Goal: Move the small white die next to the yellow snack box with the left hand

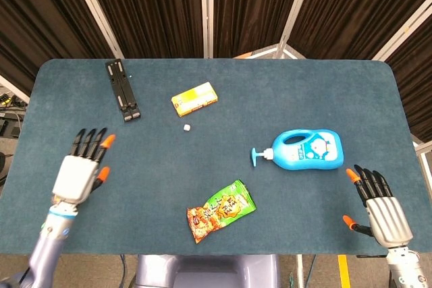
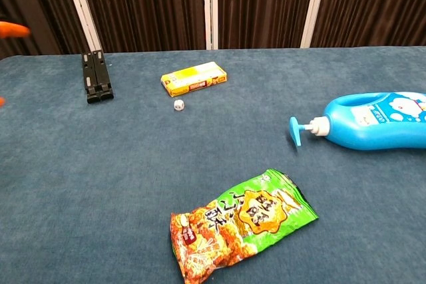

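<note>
One small white die (image 1: 186, 127) sits on the blue table (image 1: 283, 92), just near of the one yellow snack box (image 1: 194, 98) and close beside it, not touching it. Nothing holds the die. The left robot hand (image 1: 79, 170) is at the near left side of the table, well apart from the die, with its fingers (image 1: 90, 139) spread wide and nothing in it. In the chest view only two orange fingertips show at the left edge. The right robot hand (image 1: 381, 209) is at the near right corner, fingers apart too, holding nothing. There is one blue bottle (image 1: 305, 150) with a pump lying on its side at the right. There is one green and orange snack bag (image 1: 221, 210) lying flat at the near middle. One black folded stand (image 1: 122, 90) lies at the far left, to the left of the yellow box. Dark curtains (image 1: 169, 5) hang behind the table.
</note>
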